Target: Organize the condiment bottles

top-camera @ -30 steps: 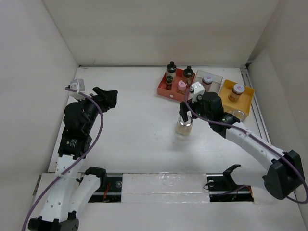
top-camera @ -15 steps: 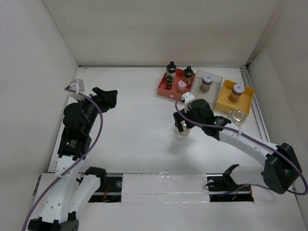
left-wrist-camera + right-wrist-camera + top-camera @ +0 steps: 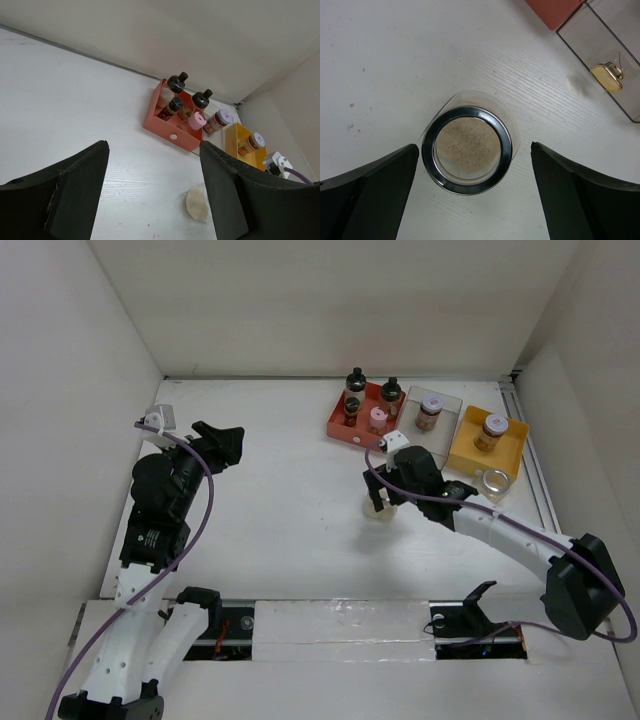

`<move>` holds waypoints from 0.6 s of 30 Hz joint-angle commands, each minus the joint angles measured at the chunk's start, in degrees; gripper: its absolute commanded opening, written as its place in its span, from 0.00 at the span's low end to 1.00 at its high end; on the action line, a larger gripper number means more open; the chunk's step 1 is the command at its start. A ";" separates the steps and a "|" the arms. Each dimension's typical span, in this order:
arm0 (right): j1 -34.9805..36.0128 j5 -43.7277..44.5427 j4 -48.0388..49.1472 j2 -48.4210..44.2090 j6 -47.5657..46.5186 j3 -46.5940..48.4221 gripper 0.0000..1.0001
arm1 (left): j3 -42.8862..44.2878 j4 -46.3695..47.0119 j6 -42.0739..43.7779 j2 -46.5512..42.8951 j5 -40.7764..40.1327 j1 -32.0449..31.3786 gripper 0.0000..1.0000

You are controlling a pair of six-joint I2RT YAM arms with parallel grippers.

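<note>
The right gripper point(image 3: 380, 496) is over the wide clear jar point(image 3: 467, 148), which stands upright on the white table point(image 3: 280, 490), near the red tray point(image 3: 348, 432). The jar's mouth is open, with a dark metal rim and pale beige powder inside. In the right wrist view the two fingers point(image 3: 367, 192) are spread wide, one on each side of the jar, and neither touches the glass.

In the red tray stand three black-capped bottles point(image 3: 355, 380) and one pink-capped bottle point(image 3: 378, 418). The clear tray point(image 3: 448, 400) beside it holds one lilac-lidded jar point(image 3: 431, 410), and the yellow tray point(image 3: 468, 452) holds another of the same kind. A clear glass jar with a silver rim is just beside the yellow tray.

The left gripper point(image 3: 222, 440) is well apart, at the left side of the table — its jaws are spread apart too.
</note>
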 commanded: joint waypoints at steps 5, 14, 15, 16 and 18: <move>0.53 0.70 2.42 2.31 0.20 1.01 1.00 | -0.45 3.06 -0.23 -0.70 1.51 0.04 0.69; 0.01 -0.36 4.97 2.58 0.20 0.39 0.69 | -0.45 3.06 -0.23 -0.70 1.51 0.04 0.69; 0.01 0.34 5.50 1.70 0.20 0.39 0.67 | -0.45 3.06 -0.23 -0.70 1.51 0.04 0.69; 0.01 0.95 5.50 0.65 0.20 1.17 0.66 | -0.45 3.06 -0.23 -0.70 1.51 0.04 0.69; 0.01 3.14 5.50 -2.87 -1.37 2.49 0.64 | -0.45 3.06 -0.23 -0.70 1.51 0.04 0.69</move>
